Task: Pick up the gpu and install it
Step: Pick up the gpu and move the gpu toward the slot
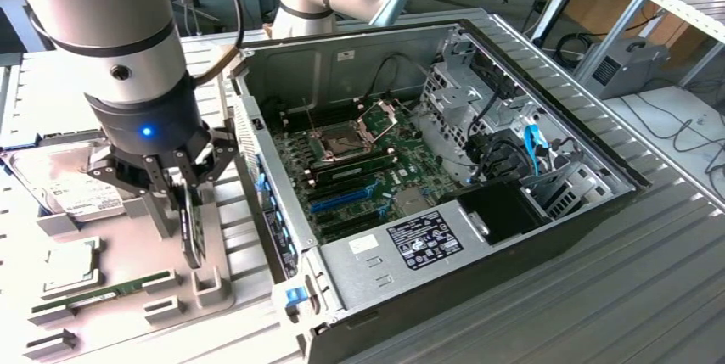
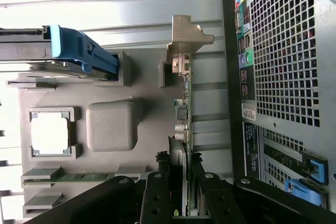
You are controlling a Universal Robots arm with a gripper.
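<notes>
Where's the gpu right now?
Exterior view's left: the gpu is held in the gripper, above the grey parts tray, between the hard drive and the open PC case.

A ribbed metal table (image 1: 634, 296) is carrying two things. In the exterior view, an open computer case (image 1: 453, 313) is sitting from the middle out toward 3 o'clock, and a grey tray (image 1: 136, 254) is lying just beside it at 8 o'clock. On the tray, a hard drive (image 1: 68, 182) is resting at 11 o'clock. A processor chip (image 1: 70, 269) and a memory stick (image 1: 102, 292) are lying toward 7 o'clock. A graphics card (image 1: 195, 241) is hanging from the gripper over the tray's 3 o'clock side.
</notes>
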